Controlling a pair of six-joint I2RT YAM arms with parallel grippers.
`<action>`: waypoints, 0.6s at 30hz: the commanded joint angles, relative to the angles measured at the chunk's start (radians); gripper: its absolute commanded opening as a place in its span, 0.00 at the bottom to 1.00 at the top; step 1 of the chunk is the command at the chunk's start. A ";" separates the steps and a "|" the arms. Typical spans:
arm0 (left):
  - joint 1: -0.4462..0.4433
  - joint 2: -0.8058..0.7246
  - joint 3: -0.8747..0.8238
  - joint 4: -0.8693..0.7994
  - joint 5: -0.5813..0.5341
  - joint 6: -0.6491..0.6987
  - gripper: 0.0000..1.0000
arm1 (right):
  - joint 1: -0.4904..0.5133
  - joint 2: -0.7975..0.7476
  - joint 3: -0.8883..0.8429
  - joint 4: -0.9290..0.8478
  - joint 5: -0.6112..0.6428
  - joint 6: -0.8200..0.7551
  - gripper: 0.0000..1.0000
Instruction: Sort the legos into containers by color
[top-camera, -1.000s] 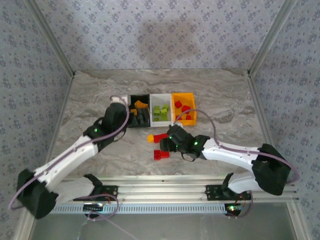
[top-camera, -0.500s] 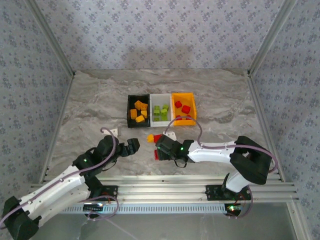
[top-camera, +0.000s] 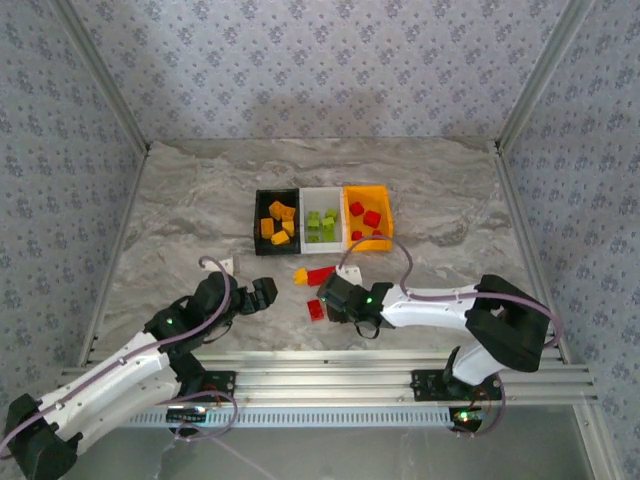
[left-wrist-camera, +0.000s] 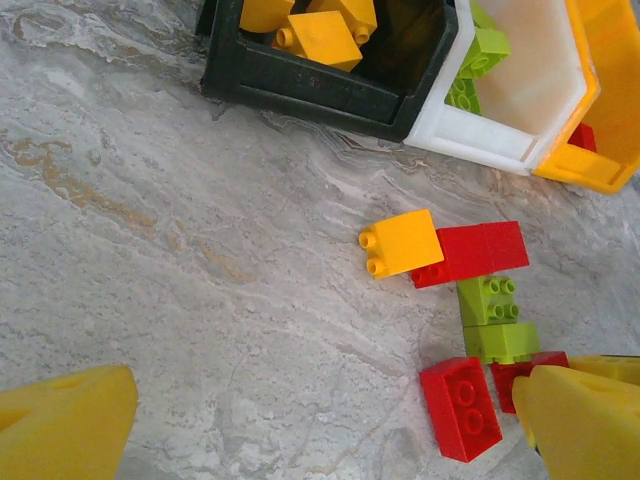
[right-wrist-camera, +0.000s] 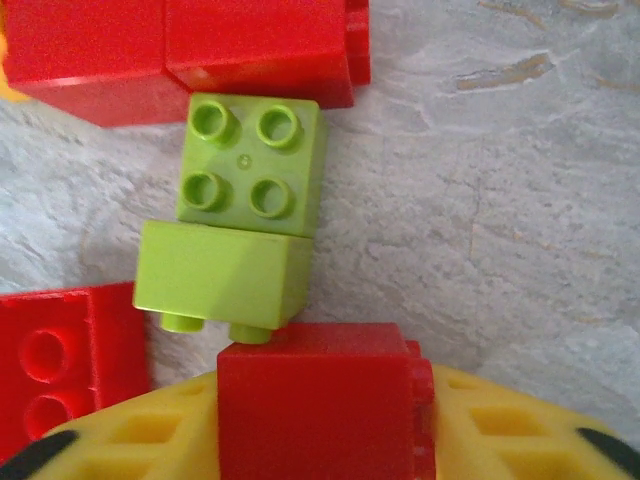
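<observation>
Though the right pincer (top-camera: 323, 298) covers them overhead, lime bricks (right-wrist-camera: 250, 168) touch.

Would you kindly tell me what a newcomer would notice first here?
The bins, black, white and orange, stand in a row mid-table, already holding sorted bricks. Just in front lies a loose cluster of red, green and yellow bricks, where the right fingers pinch a red brick.

Red, green, yellow legos (left-wrist-camera: 402, 243) lie loose near the part-filled containers (left-wrist-camera: 300, 100).
</observation>
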 joint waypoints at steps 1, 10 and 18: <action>-0.007 0.004 0.008 0.011 -0.007 0.004 0.99 | -0.007 -0.025 -0.017 0.003 0.023 -0.007 0.36; -0.007 0.048 0.039 -0.037 -0.044 0.055 0.99 | -0.094 -0.281 0.097 -0.184 0.124 -0.147 0.31; -0.007 0.045 0.030 -0.009 -0.008 0.040 1.00 | -0.471 -0.079 0.337 -0.127 -0.056 -0.260 0.32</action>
